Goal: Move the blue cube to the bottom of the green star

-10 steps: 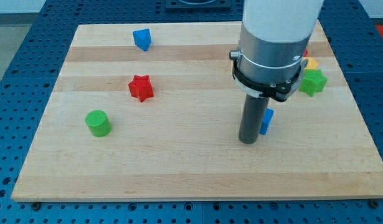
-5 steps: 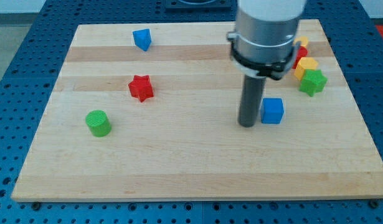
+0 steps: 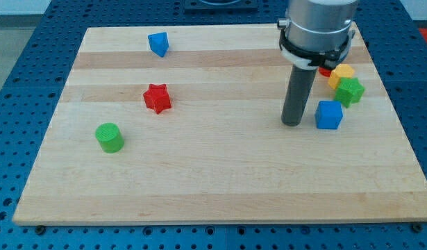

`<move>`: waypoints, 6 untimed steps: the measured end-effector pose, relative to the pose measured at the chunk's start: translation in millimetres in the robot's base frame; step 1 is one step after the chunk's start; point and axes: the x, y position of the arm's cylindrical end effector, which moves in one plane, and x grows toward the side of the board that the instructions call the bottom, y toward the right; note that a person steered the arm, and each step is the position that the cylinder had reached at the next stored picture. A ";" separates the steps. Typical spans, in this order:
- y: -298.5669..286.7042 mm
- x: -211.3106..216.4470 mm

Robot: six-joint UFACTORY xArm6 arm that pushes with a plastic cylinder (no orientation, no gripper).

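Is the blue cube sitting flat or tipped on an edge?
Flat: the blue cube shows a level top face and rests squarely on the board, just right of my tip.

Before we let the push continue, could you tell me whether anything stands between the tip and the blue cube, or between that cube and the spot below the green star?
Nothing visible does. My tip stands just to the view's left of the blue cube, with only bare board between. The green star is up and to the right of the cube, and no block lies below it.
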 end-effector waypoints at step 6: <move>59.1 11.1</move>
